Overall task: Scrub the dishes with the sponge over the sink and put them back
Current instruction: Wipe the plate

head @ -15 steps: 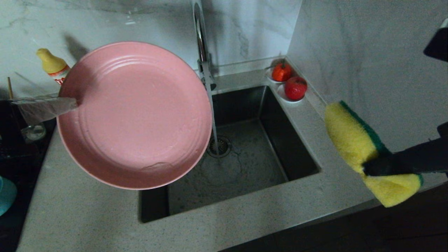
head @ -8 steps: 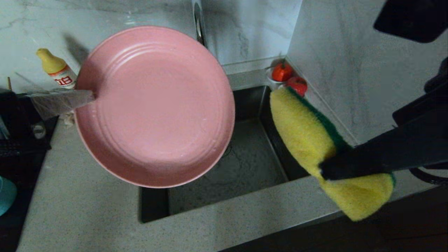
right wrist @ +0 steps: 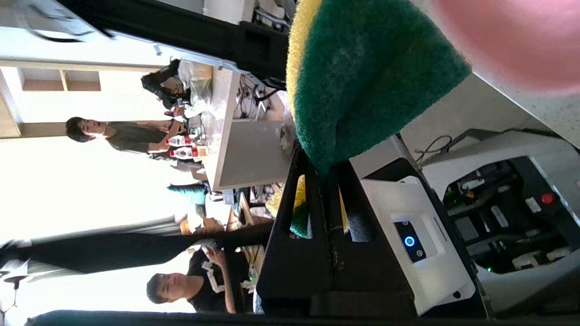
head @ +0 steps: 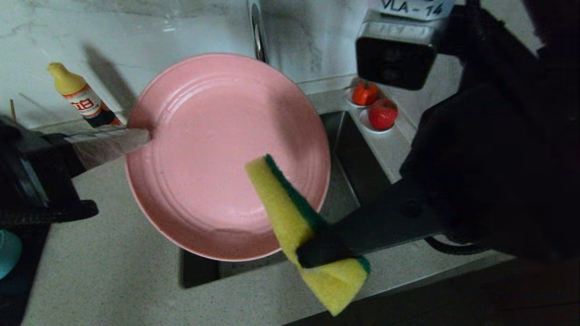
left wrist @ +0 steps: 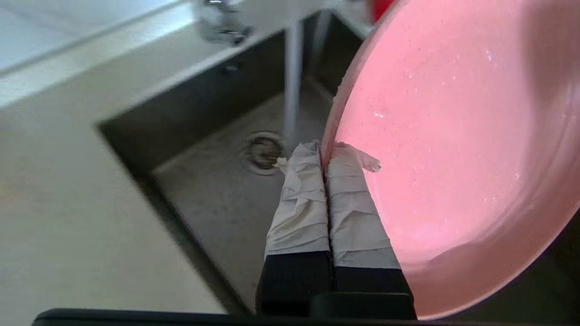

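The pink plate [head: 213, 149] hangs tilted above the sink [head: 358, 172], face toward me, hiding the drain in the head view. My left gripper [head: 146, 135] is shut on its left rim, the taped fingers [left wrist: 299, 203] clamping the edge at my left gripper [left wrist: 325, 151]. The yellow sponge [head: 290, 213] with its green layer [right wrist: 362, 81] is pinched in my right gripper [head: 312, 252], which is shut on it [right wrist: 324, 170]. It overlaps the plate's lower right; contact cannot be told. A sliver of the teal bowl [head: 8, 251] shows at the far left.
Water runs from the faucet [head: 257, 31] into the basin [left wrist: 217, 190]. A yellow-capped bottle [head: 77, 97] stands at the back left. Two white saucers with red fruit [head: 383, 114] sit at the sink's back right corner. Speckled counter [head: 113, 271] surrounds the sink.
The plate has moved right, further over the sink. My right arm has swung left with the sponge, from the counter's right side to in front of the plate's lower right.
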You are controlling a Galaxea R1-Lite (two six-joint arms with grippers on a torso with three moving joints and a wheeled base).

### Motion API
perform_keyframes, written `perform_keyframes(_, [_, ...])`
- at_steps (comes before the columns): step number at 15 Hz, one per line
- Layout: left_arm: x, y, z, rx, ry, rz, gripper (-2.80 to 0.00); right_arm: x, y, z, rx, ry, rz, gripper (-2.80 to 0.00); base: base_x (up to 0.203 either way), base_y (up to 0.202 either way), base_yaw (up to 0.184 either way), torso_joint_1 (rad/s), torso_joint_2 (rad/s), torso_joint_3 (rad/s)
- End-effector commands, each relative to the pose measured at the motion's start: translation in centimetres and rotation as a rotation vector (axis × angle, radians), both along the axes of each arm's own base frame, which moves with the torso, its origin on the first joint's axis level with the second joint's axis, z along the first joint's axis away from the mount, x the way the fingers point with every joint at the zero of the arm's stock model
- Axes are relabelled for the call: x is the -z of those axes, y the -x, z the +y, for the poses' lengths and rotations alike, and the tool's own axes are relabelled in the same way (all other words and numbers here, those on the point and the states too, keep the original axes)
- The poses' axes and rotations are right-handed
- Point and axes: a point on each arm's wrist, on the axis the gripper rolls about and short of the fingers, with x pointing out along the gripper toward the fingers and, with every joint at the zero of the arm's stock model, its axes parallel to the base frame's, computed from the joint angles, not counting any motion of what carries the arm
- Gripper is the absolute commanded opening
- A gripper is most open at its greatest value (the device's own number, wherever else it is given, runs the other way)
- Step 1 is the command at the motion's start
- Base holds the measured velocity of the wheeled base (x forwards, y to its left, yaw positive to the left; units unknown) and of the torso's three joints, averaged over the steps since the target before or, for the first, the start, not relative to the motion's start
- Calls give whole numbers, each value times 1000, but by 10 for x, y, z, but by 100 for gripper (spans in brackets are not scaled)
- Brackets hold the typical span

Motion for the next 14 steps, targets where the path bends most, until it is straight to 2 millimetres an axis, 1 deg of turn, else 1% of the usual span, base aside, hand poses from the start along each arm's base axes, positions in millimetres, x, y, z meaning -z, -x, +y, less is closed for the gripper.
perform_keyframes(1, [9, -14, -9, -39, -27, 14, -280, 17, -12, 19, -6, 50, 41, -280, 0, 0, 0, 0, 0, 0])
perform_keyframes(3, [14, -20, -22, -58, -41, 11, -280, 26, -19, 30, -6, 71, 57, -280, 0, 0, 0, 0, 0, 0])
perform_keyframes(5, [22, -30, -37, -98, -78, 20, -280, 27, -17, 36, -20, 67, 58, -280, 0, 0, 0, 0, 0, 0])
perform_keyframes(7, [25, -42, -51, -158, -60, -13, -280, 32, -19, 42, -14, 76, 79, -280, 0, 0, 0, 0, 0, 0])
perform_keyframes(9, [26, -45, -63, -215, -36, -34, -280, 38, -22, 50, 0, 86, 112, -280, 0, 0, 0, 0, 0, 0])
perform_keyframes(12, [28, -48, -66, -251, -16, -21, -280, 45, -28, 61, 43, 96, 162, -280, 0, 0, 0, 0, 0, 0])
perform_keyframes(14, [31, -48, -66, -270, -15, -13, -280, 54, -35, 69, 95, 118, 176, -280, 0, 0, 0, 0, 0, 0])
